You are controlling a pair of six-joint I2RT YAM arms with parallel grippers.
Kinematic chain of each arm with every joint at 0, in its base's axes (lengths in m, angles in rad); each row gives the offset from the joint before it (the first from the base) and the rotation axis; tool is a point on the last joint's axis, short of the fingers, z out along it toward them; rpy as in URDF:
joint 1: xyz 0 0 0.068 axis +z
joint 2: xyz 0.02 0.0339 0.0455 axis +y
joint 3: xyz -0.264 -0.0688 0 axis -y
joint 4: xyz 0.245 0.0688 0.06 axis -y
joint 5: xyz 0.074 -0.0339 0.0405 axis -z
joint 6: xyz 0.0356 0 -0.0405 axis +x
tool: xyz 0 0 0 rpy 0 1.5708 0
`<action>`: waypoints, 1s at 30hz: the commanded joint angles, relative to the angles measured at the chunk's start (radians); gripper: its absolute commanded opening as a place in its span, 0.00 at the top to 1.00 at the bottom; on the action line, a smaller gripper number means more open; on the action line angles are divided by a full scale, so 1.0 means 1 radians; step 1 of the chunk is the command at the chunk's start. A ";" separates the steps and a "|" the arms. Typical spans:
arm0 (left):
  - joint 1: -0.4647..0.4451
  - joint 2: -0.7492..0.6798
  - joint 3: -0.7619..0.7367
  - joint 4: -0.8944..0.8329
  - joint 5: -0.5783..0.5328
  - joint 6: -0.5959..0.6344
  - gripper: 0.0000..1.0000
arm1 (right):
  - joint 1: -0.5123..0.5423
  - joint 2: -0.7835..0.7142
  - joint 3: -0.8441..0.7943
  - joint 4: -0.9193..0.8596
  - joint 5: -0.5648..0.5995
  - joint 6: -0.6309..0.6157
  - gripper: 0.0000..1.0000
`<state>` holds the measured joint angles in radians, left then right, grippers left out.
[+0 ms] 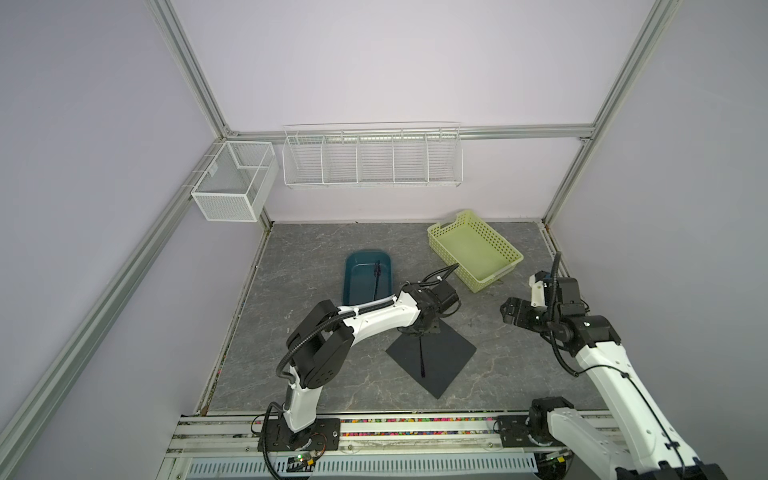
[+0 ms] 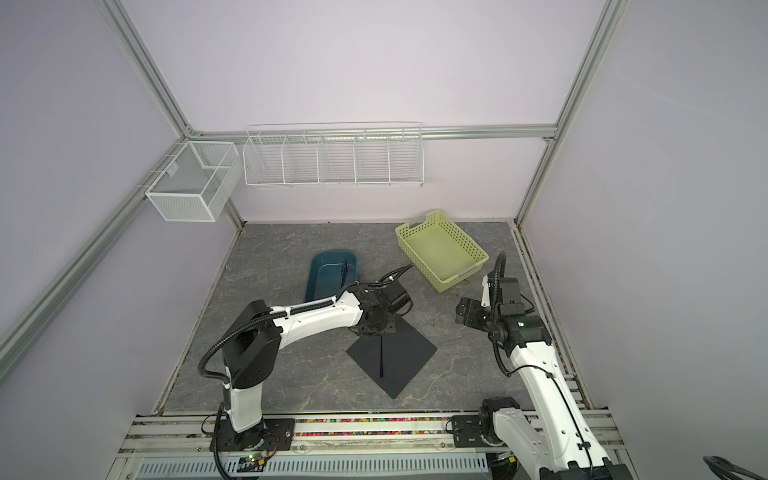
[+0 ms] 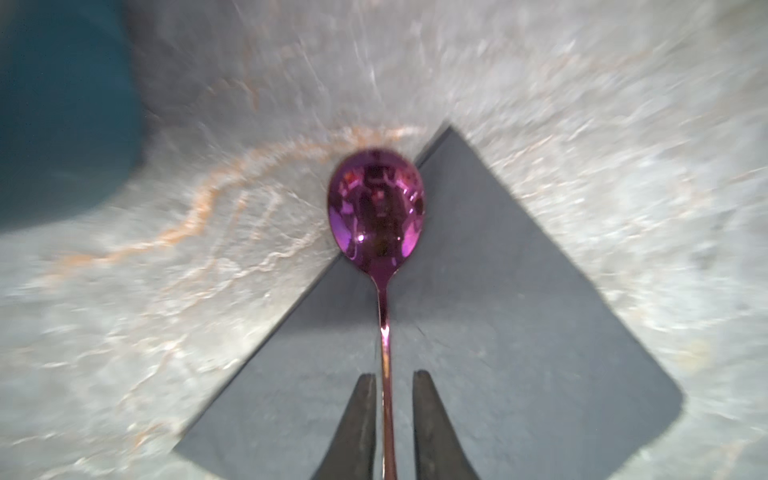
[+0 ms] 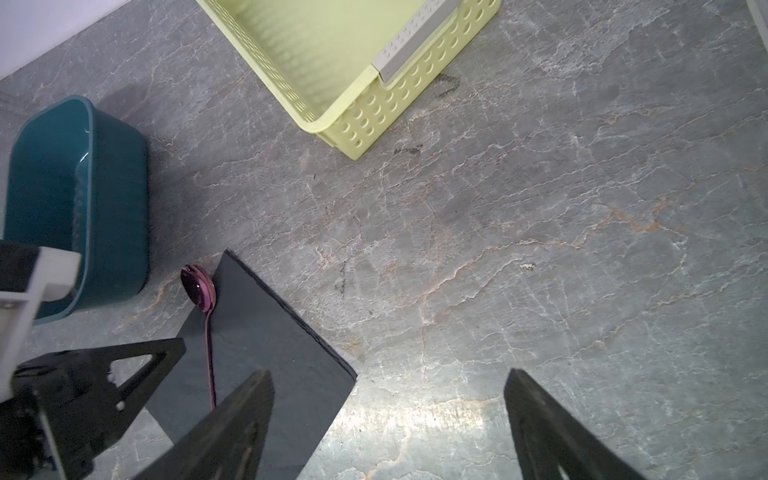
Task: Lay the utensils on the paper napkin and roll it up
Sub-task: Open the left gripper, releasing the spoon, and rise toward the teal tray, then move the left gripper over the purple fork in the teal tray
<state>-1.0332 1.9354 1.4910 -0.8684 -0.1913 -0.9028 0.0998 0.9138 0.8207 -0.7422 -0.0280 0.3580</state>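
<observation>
The black paper napkin (image 1: 444,353) lies as a diamond on the grey table in both top views. A spoon (image 3: 376,208) with a shiny purple bowl lies on it. Its bowl juts over the napkin's (image 3: 498,332) far edge and its handle (image 1: 422,359) runs toward the front. My left gripper (image 3: 392,376) hovers over the handle, narrowly open, with a slim gap beside the handle. Another dark utensil (image 1: 377,277) leans inside the teal tub (image 1: 357,286). My right gripper (image 4: 388,378) hangs wide open and empty over bare table right of the napkin (image 4: 266,332).
A pale yellow-green perforated basket (image 1: 494,266) sits at the back right, with nothing in it that I can see. White wire racks (image 1: 374,158) hang on the back wall. The left arm (image 1: 374,320) reaches across between the tub and the napkin.
</observation>
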 commanded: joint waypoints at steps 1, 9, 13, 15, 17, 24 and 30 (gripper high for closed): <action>0.005 -0.063 0.076 -0.117 -0.092 0.019 0.82 | -0.005 -0.001 -0.012 0.016 -0.014 -0.021 0.10; 0.032 -0.156 0.119 -0.200 -0.174 0.078 0.82 | -0.003 -0.007 0.007 -0.007 -0.020 -0.029 0.11; 0.077 -0.208 0.092 -0.176 -0.154 0.139 0.82 | -0.003 -0.019 0.025 -0.033 -0.024 -0.040 0.11; 0.106 -0.223 0.082 -0.167 -0.135 0.177 0.81 | -0.001 -0.024 0.031 -0.043 -0.030 -0.038 0.11; 0.136 -0.233 0.080 -0.167 -0.117 0.222 0.82 | -0.002 -0.024 0.038 -0.052 -0.036 -0.039 0.11; 0.252 -0.227 0.099 -0.166 -0.060 0.338 0.79 | 0.001 0.003 0.050 -0.056 -0.032 -0.031 0.13; 0.357 -0.185 0.123 -0.151 -0.018 0.410 0.80 | 0.001 0.047 0.085 -0.063 -0.011 -0.033 0.13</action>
<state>-0.7074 1.7210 1.5848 -1.0027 -0.2340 -0.5587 0.0998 0.9497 0.8608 -0.7967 -0.0475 0.3393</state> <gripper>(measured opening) 0.196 0.868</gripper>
